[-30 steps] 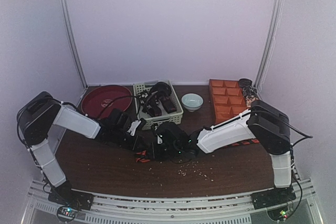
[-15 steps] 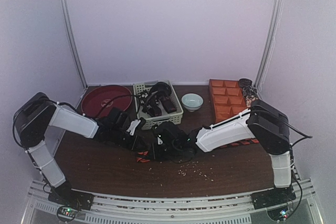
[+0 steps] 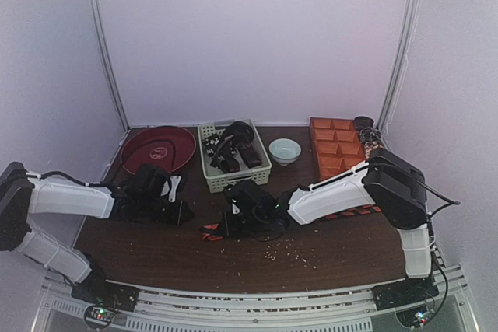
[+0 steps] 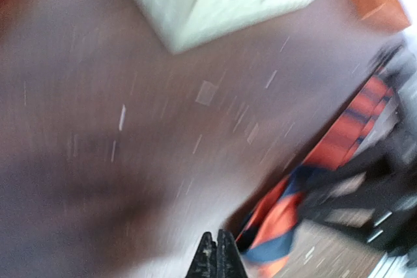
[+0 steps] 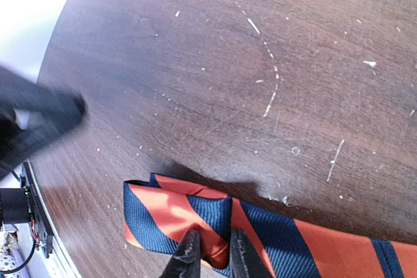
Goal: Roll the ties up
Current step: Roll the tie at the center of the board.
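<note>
The striped tie (image 5: 195, 216) lies on the dark worktop (image 5: 215, 63), just in front of the pale basket (image 3: 212, 180), its orange and dark blue end folded over on itself. At the back left sits a red plate (image 3: 156, 149). The left hand (image 4: 215, 242) is low over bare wood to the left of the tie, fingers pressed together, holding nothing. The right hand (image 5: 214, 242) is at the folded end, fingers barely apart and pinching the fold. Dark objects (image 3: 233, 149) are heaped in the basket. To the right stand a pale bowl (image 3: 285, 150) and an orange tray (image 3: 338, 153).
</note>
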